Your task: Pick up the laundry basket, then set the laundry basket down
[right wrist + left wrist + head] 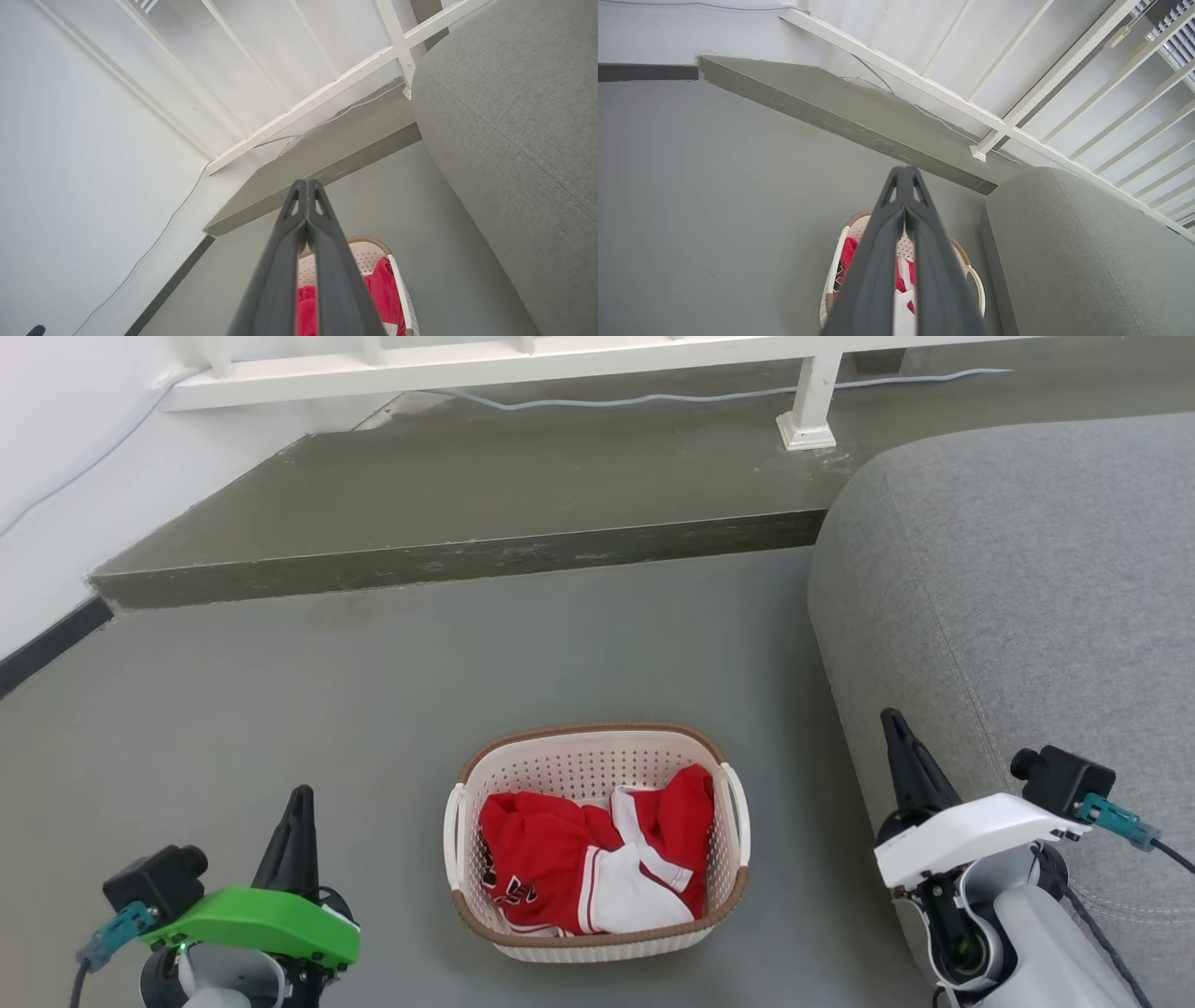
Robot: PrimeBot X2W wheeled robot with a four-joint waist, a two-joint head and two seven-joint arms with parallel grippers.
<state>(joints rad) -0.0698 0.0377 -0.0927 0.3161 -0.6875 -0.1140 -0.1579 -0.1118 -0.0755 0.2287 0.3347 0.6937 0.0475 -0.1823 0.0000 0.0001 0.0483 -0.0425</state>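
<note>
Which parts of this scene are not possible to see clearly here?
Head view: red and white clothes hide the floor of the laundry basket.
Head view: the clothes' dark print is too small to read.
Left wrist view: the shut left pincer covers the basket's middle; the bottom edge cuts it.
Right wrist view: the shut right pincer and the bottom edge hide most of it.

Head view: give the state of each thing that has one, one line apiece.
laundry basket: upright on the floor, unheld, loaded.
red and white clothes: crumpled inside the basket.
left gripper: shut, empty, clear of the basket.
right gripper: shut, empty, clear of the basket.
</note>
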